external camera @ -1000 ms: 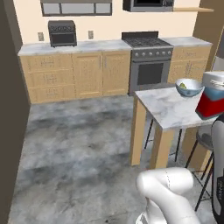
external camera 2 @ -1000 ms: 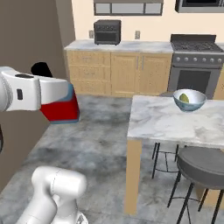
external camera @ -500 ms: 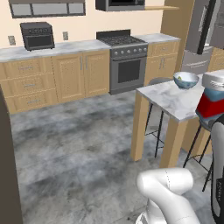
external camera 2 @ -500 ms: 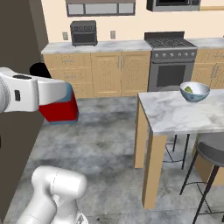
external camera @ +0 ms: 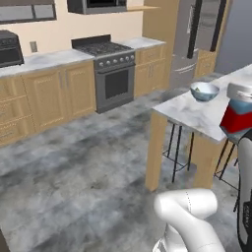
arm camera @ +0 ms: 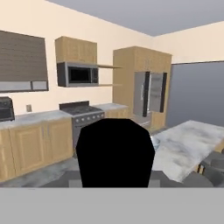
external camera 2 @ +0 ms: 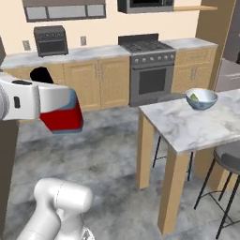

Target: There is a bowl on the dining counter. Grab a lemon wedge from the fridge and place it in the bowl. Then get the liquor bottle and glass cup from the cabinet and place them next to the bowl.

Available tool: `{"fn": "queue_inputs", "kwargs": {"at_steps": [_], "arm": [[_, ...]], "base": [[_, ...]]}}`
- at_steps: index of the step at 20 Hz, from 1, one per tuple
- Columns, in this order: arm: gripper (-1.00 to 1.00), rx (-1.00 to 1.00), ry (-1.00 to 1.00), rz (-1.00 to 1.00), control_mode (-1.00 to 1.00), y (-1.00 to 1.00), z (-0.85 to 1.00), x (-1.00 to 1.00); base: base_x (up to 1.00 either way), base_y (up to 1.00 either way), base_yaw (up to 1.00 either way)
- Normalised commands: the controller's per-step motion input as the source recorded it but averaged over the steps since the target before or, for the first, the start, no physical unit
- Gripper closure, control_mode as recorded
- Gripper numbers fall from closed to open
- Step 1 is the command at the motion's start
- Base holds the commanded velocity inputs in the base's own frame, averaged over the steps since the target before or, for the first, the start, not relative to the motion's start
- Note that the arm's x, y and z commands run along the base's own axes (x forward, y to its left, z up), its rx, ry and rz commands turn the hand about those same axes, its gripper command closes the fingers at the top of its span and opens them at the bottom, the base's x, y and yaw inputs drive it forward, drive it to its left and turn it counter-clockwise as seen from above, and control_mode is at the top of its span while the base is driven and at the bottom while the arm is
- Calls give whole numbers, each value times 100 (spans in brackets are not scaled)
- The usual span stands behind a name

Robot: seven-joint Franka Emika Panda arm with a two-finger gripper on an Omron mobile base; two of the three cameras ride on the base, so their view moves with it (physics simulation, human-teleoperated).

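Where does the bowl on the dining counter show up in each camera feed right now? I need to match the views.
Left base view: bowl at right of centre, upper half, on the dining counter's far end.
Right base view: bowl at right, above the middle, on the counter's far part.
Hand view: bowl partly visible, just right of the dark object, at the counter's left edge.
Shared landmark: the stove, left of the bowl.
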Motion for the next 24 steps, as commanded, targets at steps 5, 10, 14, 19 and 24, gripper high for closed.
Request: {"fn": "queue_inputs", "kwargs": {"at_steps": [5,10,14,19,24], "arm": [[100,0,0,0,100,0,0,0],[100,0,0,0,100,0,0,0],[100,0,0,0,100,0,0,0],[100,0,0,0,100,0,0,0],[100,0,0,0,100,0,0,0]], "base": [[85,80,-49],[61,89,-47],[39,95,-42],[34,95,-41],[37,95,-43]]}}
